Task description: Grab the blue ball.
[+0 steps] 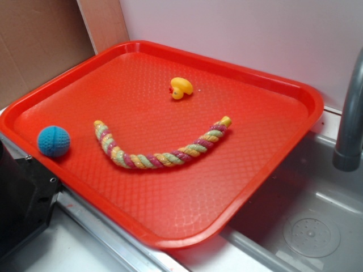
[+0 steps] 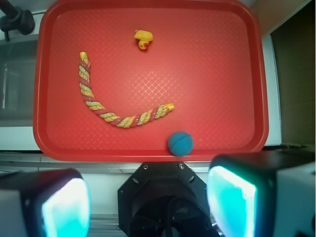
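Note:
The blue ball (image 1: 54, 141), small and teal with a ribbed surface, lies on the red tray (image 1: 238, 187) near its left edge. In the wrist view the ball (image 2: 180, 143) sits at the tray's near rim (image 2: 98, 153). My gripper (image 2: 148, 202) is high above, back from the tray, its jaws wide apart with nothing between them. Its glowing pads (image 2: 232, 200) frame the robot's black base (image 2: 168, 192). In the exterior view only a black part of the robot (image 1: 22, 198) shows at the lower left; the gripper itself is out of that view.
A yellow rubber duck (image 1: 181, 88) sits at the tray's far side. A curved striped rope toy (image 1: 159, 153) lies across the middle. A grey sink (image 1: 306, 226) and faucet (image 1: 351, 119) stand to the right, a white wall behind.

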`<state>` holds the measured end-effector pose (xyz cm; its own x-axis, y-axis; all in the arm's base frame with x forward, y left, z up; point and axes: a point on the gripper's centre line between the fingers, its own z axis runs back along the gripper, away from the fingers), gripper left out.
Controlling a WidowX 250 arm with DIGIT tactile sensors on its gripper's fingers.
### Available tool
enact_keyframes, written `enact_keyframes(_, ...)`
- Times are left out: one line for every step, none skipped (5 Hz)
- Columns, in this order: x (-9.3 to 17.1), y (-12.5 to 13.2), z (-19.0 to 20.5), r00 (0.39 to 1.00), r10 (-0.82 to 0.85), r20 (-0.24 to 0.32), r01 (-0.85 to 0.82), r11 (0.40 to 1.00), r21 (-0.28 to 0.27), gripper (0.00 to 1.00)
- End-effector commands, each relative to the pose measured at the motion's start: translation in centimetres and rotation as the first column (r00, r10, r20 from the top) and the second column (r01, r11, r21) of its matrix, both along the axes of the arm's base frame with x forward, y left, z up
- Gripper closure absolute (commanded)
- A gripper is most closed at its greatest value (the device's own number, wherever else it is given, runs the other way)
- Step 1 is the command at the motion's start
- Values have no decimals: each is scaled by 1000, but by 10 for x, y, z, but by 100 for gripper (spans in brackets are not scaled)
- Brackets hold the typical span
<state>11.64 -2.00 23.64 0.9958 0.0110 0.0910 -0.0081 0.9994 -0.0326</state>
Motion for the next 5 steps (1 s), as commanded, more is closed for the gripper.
enact_keyframes(0, 0, 0, 1000, 0, 0, 0, 1000, 0, 0)
enact_keyframes(5, 11, -12, 1000, -4, 1, 4, 999, -42, 0)
enact_keyframes(7, 23, -33, 999, 43, -11, -43, 999, -13, 0)
enact_keyframes(2, 34, -58, 994, 97, -44, -97, 995, 10, 0)
enact_keyframes(-8, 36, -79, 990, 124, -71, -121, 992, 44, 0)
